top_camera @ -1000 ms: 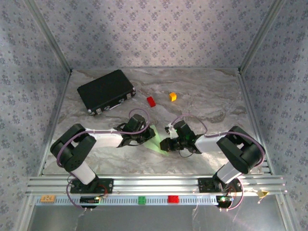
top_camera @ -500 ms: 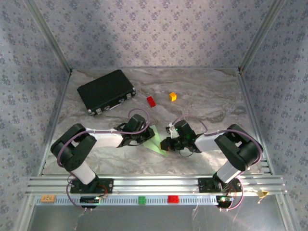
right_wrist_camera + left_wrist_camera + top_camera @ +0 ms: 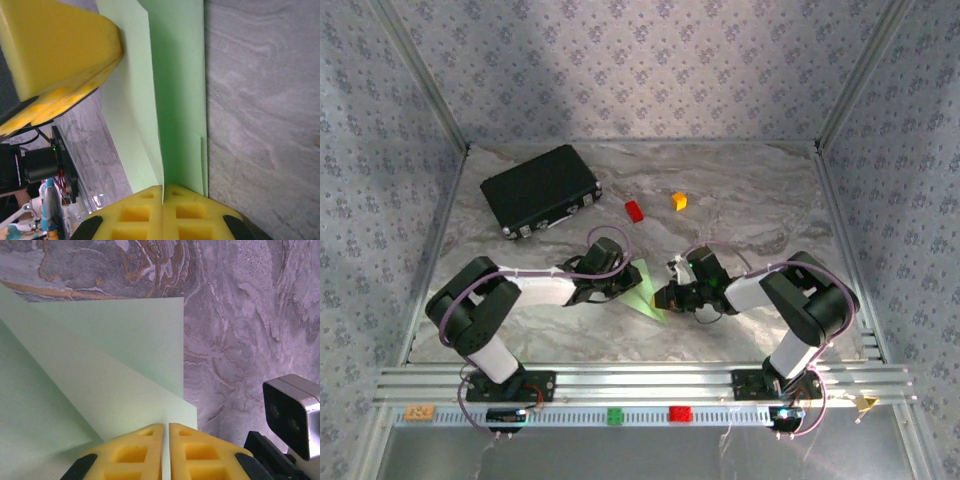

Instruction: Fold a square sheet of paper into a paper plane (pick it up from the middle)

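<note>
Marbled grey tabletop (image 3: 760,200) lay between patterned walls, seen from above. Near its middle rested a partly folded green paper sheet (image 3: 642,290), with one of your arms on each side of it. Your left gripper (image 3: 618,288) met the sheet from the sheet's left, and your right gripper (image 3: 665,297) met it from the sheet's right.

In the left wrist view, your left gripper's yellow pads (image 3: 135,455) were pinched almost together on the sheet's near edge, with folded layers spreading out beyond them. In the right wrist view, your right gripper was fully closed, and a raised crease of the sheet ran straight into the seam between its pads.

Behind the sheet and to its left sat a black case (image 3: 540,188). Directly behind the sheet lay a red block (image 3: 634,210) and an orange block (image 3: 679,200).
</note>
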### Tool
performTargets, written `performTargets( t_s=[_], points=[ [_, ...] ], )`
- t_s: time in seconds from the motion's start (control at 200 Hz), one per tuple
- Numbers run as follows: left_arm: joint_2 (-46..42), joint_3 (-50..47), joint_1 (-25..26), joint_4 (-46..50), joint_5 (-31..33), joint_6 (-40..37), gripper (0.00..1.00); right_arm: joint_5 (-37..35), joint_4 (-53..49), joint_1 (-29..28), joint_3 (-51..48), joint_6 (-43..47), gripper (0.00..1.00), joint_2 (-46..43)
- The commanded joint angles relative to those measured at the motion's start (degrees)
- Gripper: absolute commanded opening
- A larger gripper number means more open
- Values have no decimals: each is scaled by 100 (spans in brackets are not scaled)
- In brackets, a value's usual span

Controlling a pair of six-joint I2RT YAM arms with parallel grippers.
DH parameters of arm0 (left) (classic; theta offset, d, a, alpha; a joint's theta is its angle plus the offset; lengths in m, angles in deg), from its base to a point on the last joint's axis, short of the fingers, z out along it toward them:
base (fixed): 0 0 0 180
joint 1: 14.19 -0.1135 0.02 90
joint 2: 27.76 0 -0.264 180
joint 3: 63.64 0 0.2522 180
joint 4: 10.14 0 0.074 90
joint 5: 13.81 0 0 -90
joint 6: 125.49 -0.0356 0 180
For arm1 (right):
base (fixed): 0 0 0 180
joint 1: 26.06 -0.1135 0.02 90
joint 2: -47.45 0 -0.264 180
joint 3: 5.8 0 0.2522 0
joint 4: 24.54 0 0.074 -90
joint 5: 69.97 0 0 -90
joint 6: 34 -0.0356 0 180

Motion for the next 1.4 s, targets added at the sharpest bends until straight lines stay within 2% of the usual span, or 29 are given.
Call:
performTargets(
  t_s=[0.0,0.375,0.625,1.394],
  points=[
    [174,194,-36,-9,-153,-134,11,-236,57,-28,-13,-153,4,244],
    [336,280,-32,-48,-216,-186,11,-407,-88,-44,-70,-170,10,36],
    [415,314,-35,-23,-231,-229,11,-443,-69,-56,-74,-259,4,165],
    [670,447,-34,22,-365,-345,11,-637,-88,-57,-174,-417,2,234]
  ],
)
